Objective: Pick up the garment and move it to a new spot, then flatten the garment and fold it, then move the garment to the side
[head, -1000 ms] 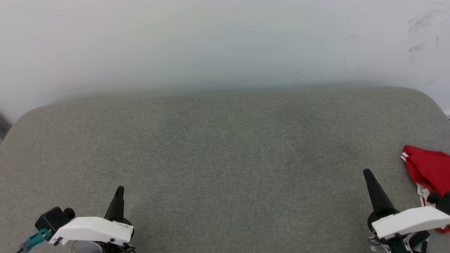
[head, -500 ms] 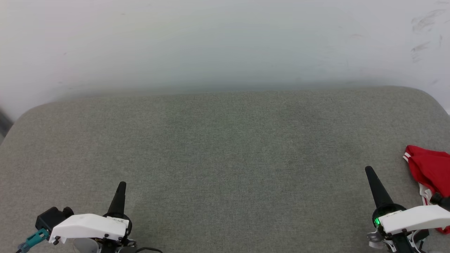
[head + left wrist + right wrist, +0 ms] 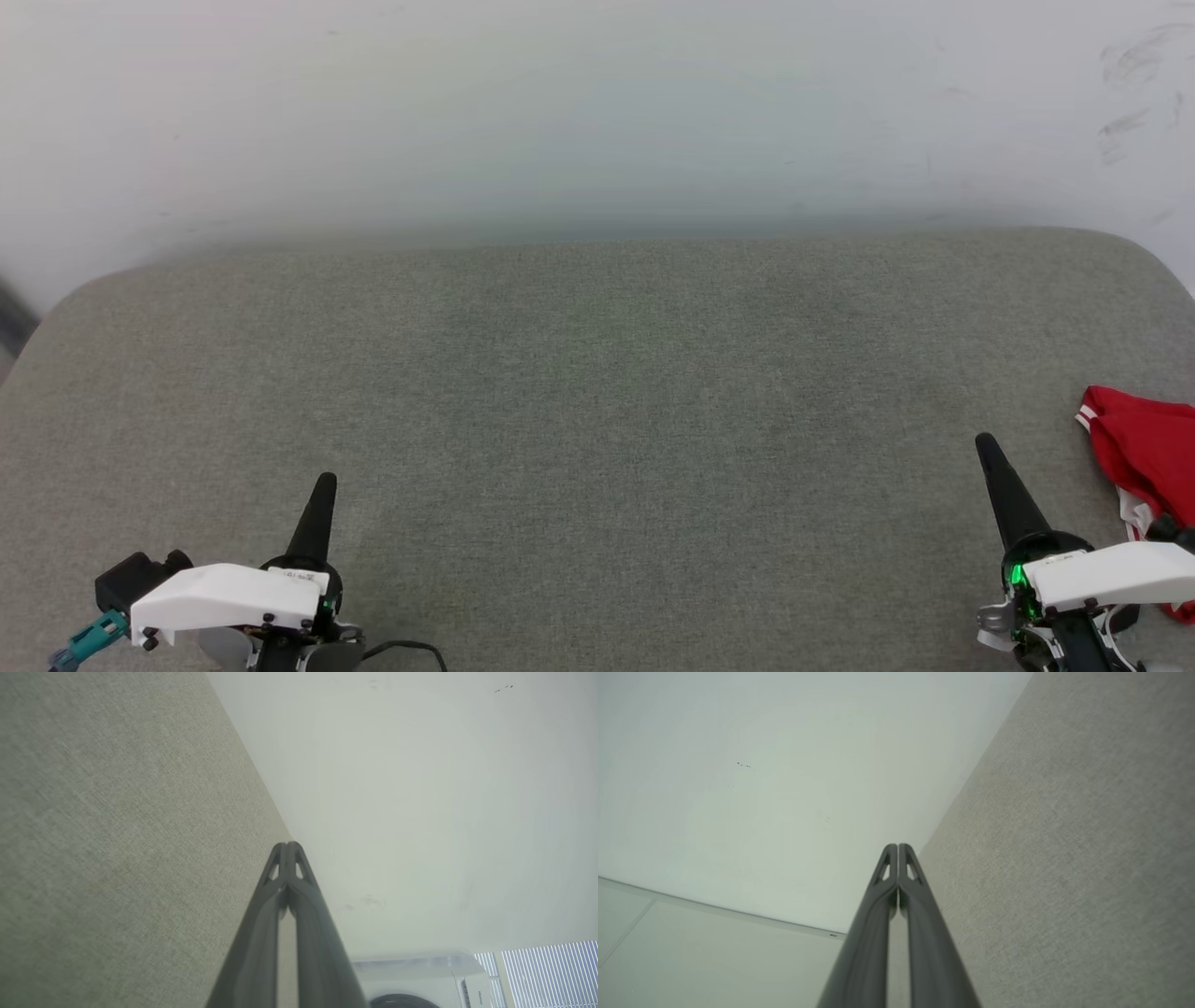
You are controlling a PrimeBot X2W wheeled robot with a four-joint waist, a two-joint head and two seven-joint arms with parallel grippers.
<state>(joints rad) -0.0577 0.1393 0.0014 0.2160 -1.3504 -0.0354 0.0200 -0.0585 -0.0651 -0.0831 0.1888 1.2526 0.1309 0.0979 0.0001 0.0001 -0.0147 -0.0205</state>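
Up front in the head view, a grey fabric-covered table [image 3: 597, 392] runs back to a pale wall [image 3: 597, 112]. The left gripper [image 3: 322, 485] sits at the lower left and the right gripper [image 3: 986, 448] at the lower right. Each one's jaws are pressed together into a single dark point, holding nothing. The garment [image 3: 1144, 448] lies bunched at the table's right edge, just beside the right gripper's white housing. It shows red cloth with a strip of red-and-white trim and is partly cut off by the frame.

Next, the left wrist view shows the left gripper's two fingers meeting at their tips, nothing between them. Grey fabric lies to one side, the wall to the other, and a white washing machine [image 3: 420, 984] and window blinds [image 3: 551, 970] stand low in the corner.

Lastly, the right wrist view shows the right gripper's jaws likewise closed tip to tip and empty, between wall and grey fabric.
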